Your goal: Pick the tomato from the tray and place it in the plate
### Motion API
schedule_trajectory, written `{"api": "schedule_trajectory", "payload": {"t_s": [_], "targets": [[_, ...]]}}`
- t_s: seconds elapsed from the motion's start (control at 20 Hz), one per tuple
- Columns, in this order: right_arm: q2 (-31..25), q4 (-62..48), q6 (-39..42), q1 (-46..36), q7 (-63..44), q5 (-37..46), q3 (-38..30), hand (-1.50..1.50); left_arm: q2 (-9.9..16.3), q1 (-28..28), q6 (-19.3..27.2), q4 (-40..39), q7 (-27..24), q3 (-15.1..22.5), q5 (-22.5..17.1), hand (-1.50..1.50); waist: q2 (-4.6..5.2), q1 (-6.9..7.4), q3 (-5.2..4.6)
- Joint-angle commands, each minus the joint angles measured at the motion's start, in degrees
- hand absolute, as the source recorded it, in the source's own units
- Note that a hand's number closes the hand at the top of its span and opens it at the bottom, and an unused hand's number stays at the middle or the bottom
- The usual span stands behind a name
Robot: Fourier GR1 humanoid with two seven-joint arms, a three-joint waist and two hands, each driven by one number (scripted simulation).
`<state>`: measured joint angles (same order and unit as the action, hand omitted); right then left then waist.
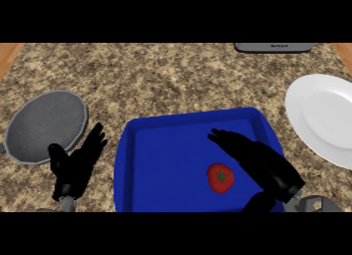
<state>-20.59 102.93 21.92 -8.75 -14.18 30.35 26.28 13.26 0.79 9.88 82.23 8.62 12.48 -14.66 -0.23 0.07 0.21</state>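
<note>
R hand [263, 167] sits over the tray's [164, 149] right half, fingers straight and close together, holding nothing; thumb low near the frame's bottom edge. Tomato [221, 178] lies on the tray floor, lower right part, just left of the R palm, green stem up; can't tell if the hand touches it. L hand [77, 164] is just left of the tray, fingers up and relaxed, holding nothing, above the bench [171, 79]. Tray is blue, w/ raised rim, center of view. Grey pan [47, 127] beyond the L hand, at left, handle pointing left. White plate [329, 122] at right, near the tray's far right corner, apart from it. Dark grey object [272, 47] at the far edge, partly cut off.
</note>
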Motion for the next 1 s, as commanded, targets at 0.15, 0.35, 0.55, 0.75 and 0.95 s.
{"api": "schedule_trajectory", "payload": {"t_s": [0.15, 0.35, 0.55, 0.75, 0.95], "targets": [[-0.32, -3.62, -3.99, 3.29, 5.24, 9.64, 0.96, -1.5, -0.75, 0.37, -2.76, -4.53, -1.76, -2.31, 0.93, 0.0, 0.25, -0.17, -0.21], [4.82, -4.29, -3.35, 1.46, -0.06, 13.64, 2.28, -1.5, -2.54, -3.46, -2.15, -5.45, 1.57, -2.85, 2.23, 0.0, 0.24, -0.17, -0.22], [8.65, -9.11, -1.25, -2.24, -0.47, 15.41, 1.26, -1.5, -1.06, -1.74, -3.86, 1.17, 6.44, -3.86, 1.9, 0.0, 0.23, 0.13, -0.21], [8.98, -15.28, -4.17, -0.31, 4.88, 18.51, 1.96, -1.5, -2.83, -0.04, -2.67, 2.19, 6.36, -3.47, 3.8, 0.0, 0.24, 0.13, -0.2], [9.9, -15.08, -1.17, -0.67, 4.92, 19.26, 0.86, -1.5, -3.79, 0.35, -4.81, -1.78, 2.66, -5.35, 3.92, 0.0, 0.22, 0.05, -0.21]]}}
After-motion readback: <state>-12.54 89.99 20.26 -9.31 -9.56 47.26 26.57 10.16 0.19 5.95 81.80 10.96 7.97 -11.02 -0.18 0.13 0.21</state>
